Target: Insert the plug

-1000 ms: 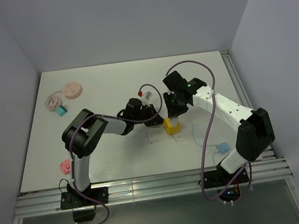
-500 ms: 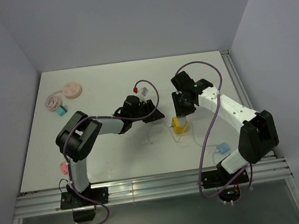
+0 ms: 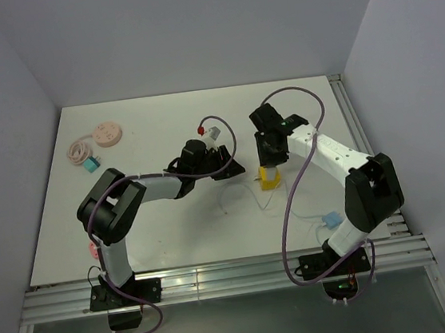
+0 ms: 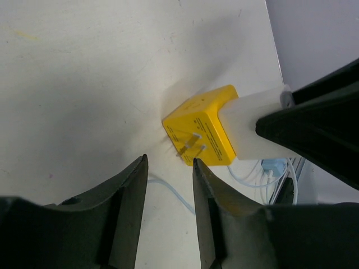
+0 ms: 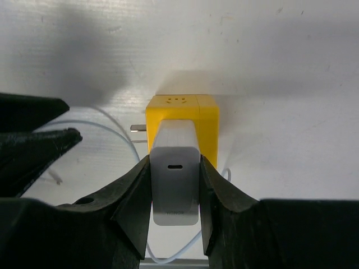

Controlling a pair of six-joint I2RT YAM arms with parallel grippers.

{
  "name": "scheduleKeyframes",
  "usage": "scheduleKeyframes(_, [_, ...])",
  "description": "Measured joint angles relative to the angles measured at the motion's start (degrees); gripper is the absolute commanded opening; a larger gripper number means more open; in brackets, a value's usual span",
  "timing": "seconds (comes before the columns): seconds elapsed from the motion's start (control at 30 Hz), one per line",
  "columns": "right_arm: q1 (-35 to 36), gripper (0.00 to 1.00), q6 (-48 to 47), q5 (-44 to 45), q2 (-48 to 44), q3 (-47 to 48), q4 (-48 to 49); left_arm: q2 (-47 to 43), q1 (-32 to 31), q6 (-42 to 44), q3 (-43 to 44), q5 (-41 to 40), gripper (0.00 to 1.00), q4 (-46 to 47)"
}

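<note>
The right gripper (image 5: 175, 162) is clamped on the white plug (image 5: 175, 193), one finger on each long side. The plug's nose sits in a face of the yellow cube (image 5: 182, 117), which hangs from the plug above the table (image 3: 161, 117) right of centre. The cube's two prongs (image 4: 190, 143) stick out of its other side toward the left gripper (image 4: 168, 168). That gripper's jaws stand apart with nothing between them, and it is just beside the cube without touching it. A thin white cable (image 4: 174, 193) curls on the table under both grippers. A pink disc (image 3: 109, 134) lies well apart at the far left corner, and a small blue block (image 3: 331, 220) lies near the right arm's base.
</note>
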Motion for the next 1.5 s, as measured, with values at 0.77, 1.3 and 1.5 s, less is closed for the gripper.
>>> scheduleKeyframes(0.77, [0.0, 0.05, -0.7, -4.8, 7.3, 8.9, -1.5, -4.3, 1.6, 7.6, 0.6, 1.1, 0.52, -5.5])
scheduleKeyframes(1.3, [-0.3, 0.0, -6.4, -12.1, 7.1, 15.2, -16.9, 2.5, 5.6, 6.8, 7.1, 3.2, 0.35, -8.2])
scheduleKeyframes(1.5, [-0.8, 0.0, -8.2, -16.9, 7.9, 19.4, -20.0, 3.2, 4.3, 5.1, 7.1, 7.2, 0.32, -3.5])
